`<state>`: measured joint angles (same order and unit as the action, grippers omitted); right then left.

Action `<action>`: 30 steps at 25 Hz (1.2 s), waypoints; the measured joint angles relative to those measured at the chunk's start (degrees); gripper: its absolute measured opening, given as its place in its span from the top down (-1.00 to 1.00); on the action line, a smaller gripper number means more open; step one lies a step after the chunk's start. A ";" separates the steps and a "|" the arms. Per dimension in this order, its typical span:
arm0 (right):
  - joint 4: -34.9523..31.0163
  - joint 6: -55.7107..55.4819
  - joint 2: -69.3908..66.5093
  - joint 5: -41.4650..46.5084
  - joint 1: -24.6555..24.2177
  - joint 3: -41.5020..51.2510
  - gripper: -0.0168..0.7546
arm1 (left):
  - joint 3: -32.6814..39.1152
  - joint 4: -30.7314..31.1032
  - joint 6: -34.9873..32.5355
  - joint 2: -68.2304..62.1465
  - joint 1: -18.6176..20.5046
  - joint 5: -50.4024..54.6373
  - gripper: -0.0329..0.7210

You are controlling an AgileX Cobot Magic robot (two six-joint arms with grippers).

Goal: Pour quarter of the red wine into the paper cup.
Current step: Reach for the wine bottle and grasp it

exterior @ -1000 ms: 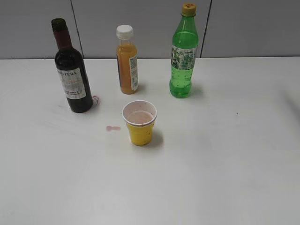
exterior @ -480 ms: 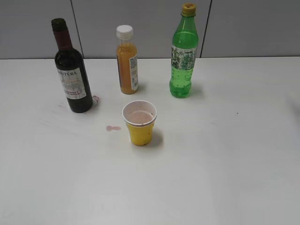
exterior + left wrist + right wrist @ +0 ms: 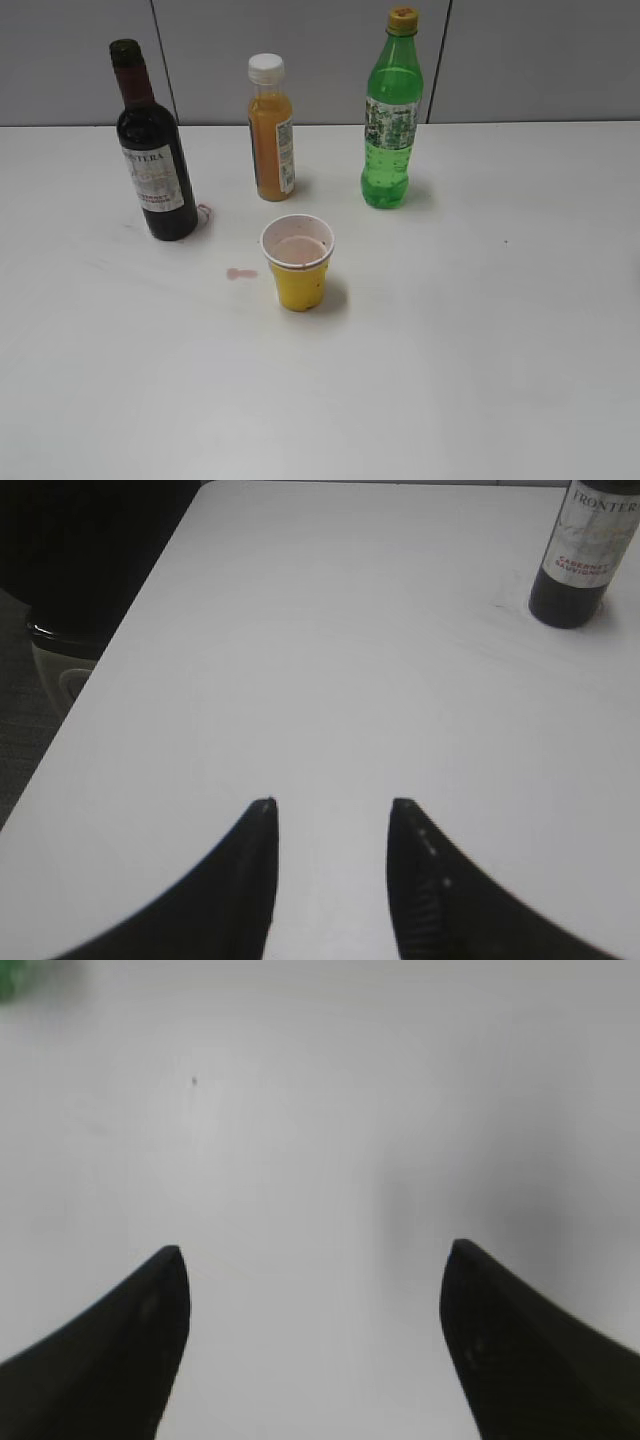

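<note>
The red wine bottle (image 3: 153, 160) stands upright at the back left of the white table, dark glass with a white label. Its lower part shows in the left wrist view (image 3: 583, 552) at the top right. The yellow paper cup (image 3: 298, 262) stands upright near the middle, its white inside stained pinkish. My left gripper (image 3: 332, 805) is open and empty above bare table, well short of the bottle. My right gripper (image 3: 315, 1250) is open wide and empty above bare table. Neither gripper shows in the exterior view.
An orange juice bottle (image 3: 271, 130) with a white cap and a green soda bottle (image 3: 391, 115) stand at the back. A small pink spill (image 3: 238, 273) lies left of the cup. The table's left edge (image 3: 120, 645) runs past a dark object on the floor.
A faint blur at the right edge of the exterior view has gone. The bottles and cup have not moved.
</note>
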<state>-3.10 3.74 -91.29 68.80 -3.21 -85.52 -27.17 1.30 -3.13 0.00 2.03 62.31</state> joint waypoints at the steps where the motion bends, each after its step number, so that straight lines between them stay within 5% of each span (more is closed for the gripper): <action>1: 0.61 0.00 2.44 0.21 0.00 3.70 -0.57 | 0.00 0.00 0.00 0.00 0.00 0.00 0.20; 14: 0.77 0.37 39.30 -5.89 0.00 43.30 -0.57 | 0.00 3.56 -0.07 0.00 0.00 -0.03 0.20; 23: -0.36 2.03 61.32 -6.98 0.00 56.35 -0.56 | 0.00 3.83 -0.07 0.00 0.00 -0.23 0.20; 30: -0.46 2.32 74.53 -8.52 0.00 57.08 -0.56 | 0.00 4.05 -0.07 0.00 0.00 -0.23 0.20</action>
<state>-3.55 6.05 -16.76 60.28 -3.21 -28.44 -27.17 5.35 -3.20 0.00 2.03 62.07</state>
